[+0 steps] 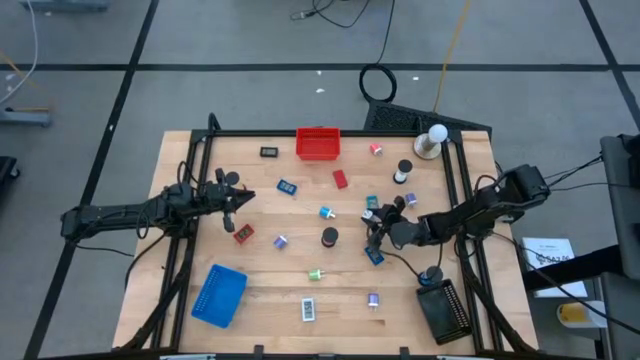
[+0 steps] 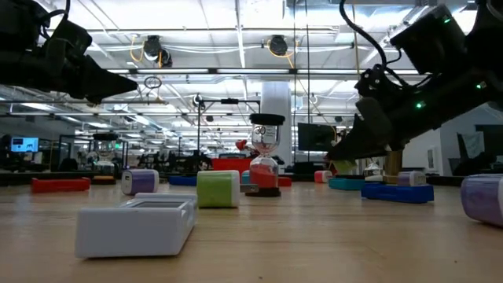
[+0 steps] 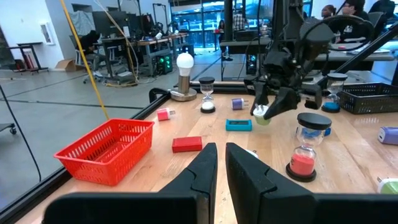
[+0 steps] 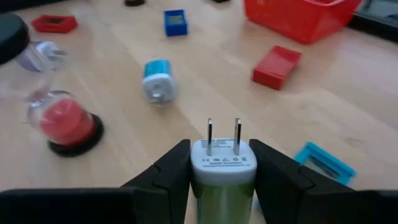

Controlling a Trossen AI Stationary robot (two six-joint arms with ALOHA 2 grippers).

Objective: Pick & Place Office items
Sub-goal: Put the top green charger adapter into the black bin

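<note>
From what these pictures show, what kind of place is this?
Probably a large open robotics lab or workshop: a wooden table with two arms mounted, rows of ceiling lights over a long hall, and desks with computers behind.

A: What sort of place?
B: A robotics lab; open ceiling with ducts [image 2: 155, 49] and strip lights; workbenches with computers [image 3: 153, 38] beyond the wooden surface [image 1: 275, 285]; taped concrete floor [image 1: 200, 40] at twelve o'clock.

Bright, even overhead light from the ceiling strip lamps [image 2: 236, 31] falls on the wooden table [image 1: 270, 280] — shadows stay faint — while the near white-labelled rectangle [image 2: 137, 226] and the hourglass [image 4: 65, 121] blur softly.
</note>
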